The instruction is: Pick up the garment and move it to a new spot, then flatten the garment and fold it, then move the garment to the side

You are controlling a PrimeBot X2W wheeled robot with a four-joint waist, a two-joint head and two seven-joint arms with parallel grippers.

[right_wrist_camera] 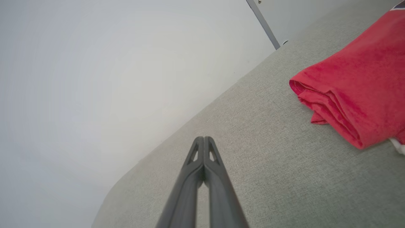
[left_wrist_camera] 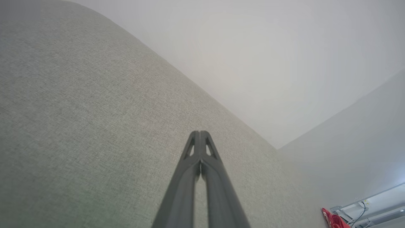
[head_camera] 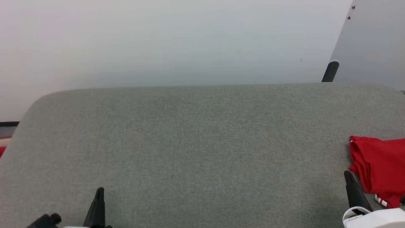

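One garment [head_camera: 379,167], red, is lying folded into a thick bundle of stacked layers at the right edge of the tabletop [head_camera: 190,142], and it is running partly out of the head view. A strip of white-and-red striped trim [head_camera: 381,201] is showing at its near corner.

One tabletop, grey and fabric-covered with rounded far corners, is carrying the garment.

One left end effector [head_camera: 99,191] is pointing up from the lower left of the head view. Its two dark fingers are pressing tip to tip, clenched on nothing, over bare grey fabric and well apart from the garment.

One right end effector [head_camera: 347,173] is standing at the lower right, just beside the garment's folded left edge. Its fingers are likewise pressing together, gripping nothing; in the right wrist view they are pointing along the tabletop, with the red bundle lying off to one side.

One pale wall [head_camera: 177,41] is rising behind the tabletop's far edge.

One dark post [head_camera: 330,71] is standing at the far right, below a pale grey panel [head_camera: 373,41].
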